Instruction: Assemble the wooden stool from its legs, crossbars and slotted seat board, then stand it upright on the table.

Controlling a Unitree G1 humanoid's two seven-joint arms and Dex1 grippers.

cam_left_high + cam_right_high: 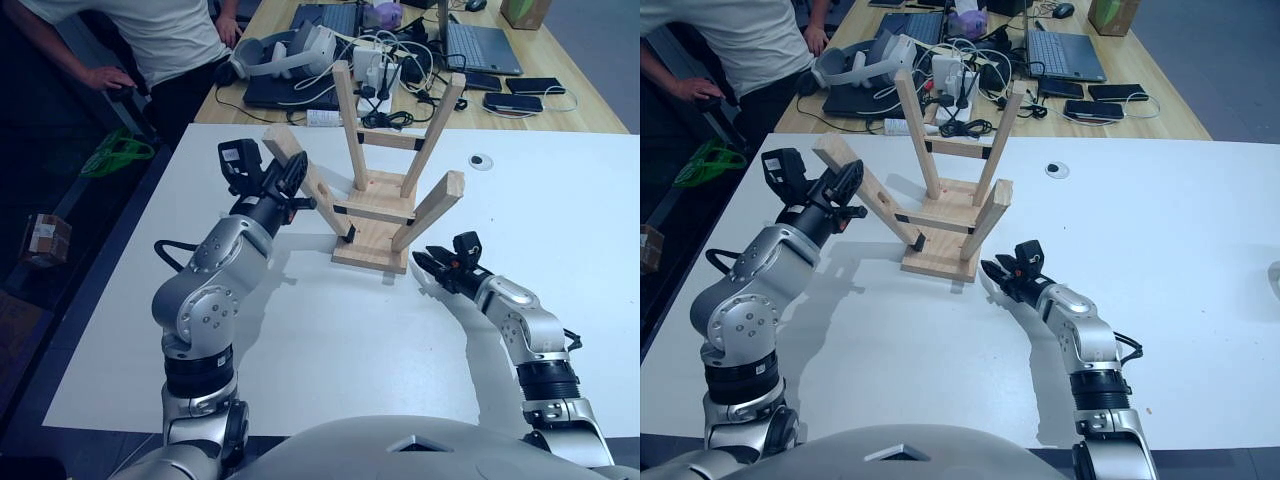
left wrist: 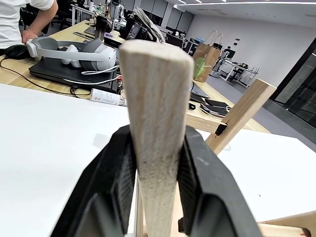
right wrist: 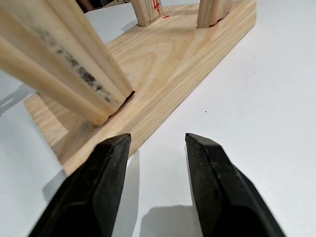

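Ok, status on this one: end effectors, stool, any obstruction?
Left end effector shut on one leg. Right end effector open by seat board edge. Stool upside down on table. Nothing in the way.

A red handwritten mark resembling a "4" stood on a pale, square wooden stool leg (image 3: 146,9), just above the flat pale wooden seat board (image 3: 163,64). A smaller red mark on that board was illegible.

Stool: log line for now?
stool: inverted, seat board on table | left gripper: shut on leg | right gripper: open by seat board
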